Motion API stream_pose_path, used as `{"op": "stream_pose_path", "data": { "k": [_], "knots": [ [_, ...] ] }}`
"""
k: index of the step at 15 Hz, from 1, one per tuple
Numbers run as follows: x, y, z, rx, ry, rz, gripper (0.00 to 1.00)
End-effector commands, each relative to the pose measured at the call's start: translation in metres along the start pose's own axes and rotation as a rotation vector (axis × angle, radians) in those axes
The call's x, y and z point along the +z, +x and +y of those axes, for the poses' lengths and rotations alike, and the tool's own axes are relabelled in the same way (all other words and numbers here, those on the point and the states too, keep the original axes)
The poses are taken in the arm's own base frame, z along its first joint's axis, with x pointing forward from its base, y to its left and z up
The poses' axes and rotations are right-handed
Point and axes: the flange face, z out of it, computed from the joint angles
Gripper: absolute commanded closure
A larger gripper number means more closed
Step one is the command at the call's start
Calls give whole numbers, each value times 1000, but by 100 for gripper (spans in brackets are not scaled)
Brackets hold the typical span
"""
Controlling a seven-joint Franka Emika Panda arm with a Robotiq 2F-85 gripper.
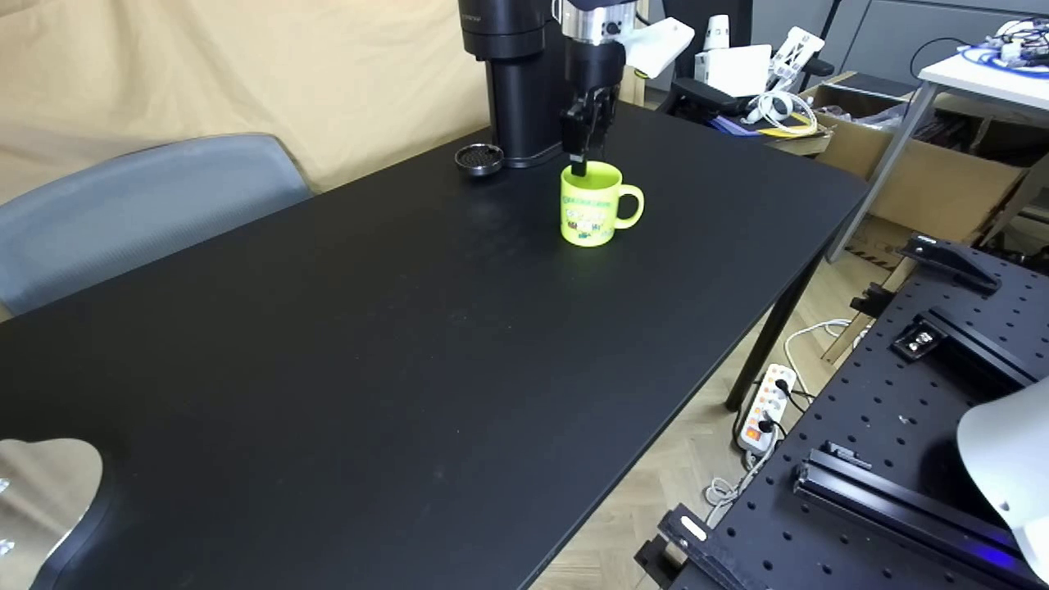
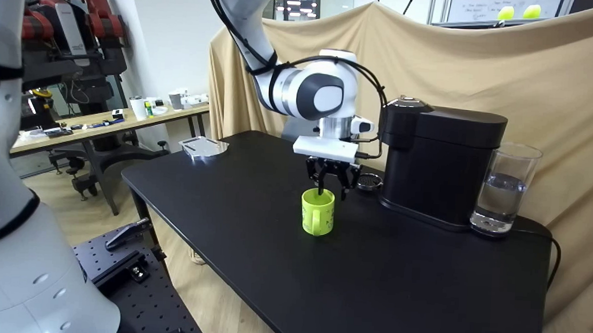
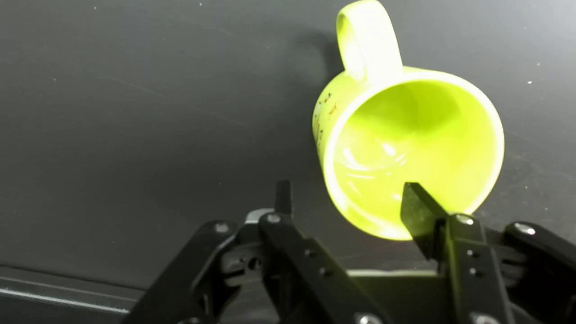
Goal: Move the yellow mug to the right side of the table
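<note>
The black surface (image 1: 328, 369) carries a tall dark machine (image 2: 441, 173), and the pincer (image 2: 332, 193) hangs near it with its two fingers well apart: one is at the mouth of the yellow mug (image 1: 587, 215), over it or just inside, I cannot tell which, while the other is outside the wall. The mug stands upright on the surface, near the machine, with its handle (image 2: 316, 222) facing the camera in an exterior view, and a small round metal grid (image 1: 479, 159) lies just beside the machine.
</note>
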Motion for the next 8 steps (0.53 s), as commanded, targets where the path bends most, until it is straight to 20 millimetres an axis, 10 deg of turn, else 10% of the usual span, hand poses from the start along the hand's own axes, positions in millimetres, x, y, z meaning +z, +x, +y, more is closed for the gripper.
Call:
{"op": "stream_pose_path", "data": {
  "k": [1, 8],
  "knots": [
    [-41, 0, -10, -20, -21, 51, 5],
    [-95, 2, -45, -49, 32, 79, 0]
  ]
}}
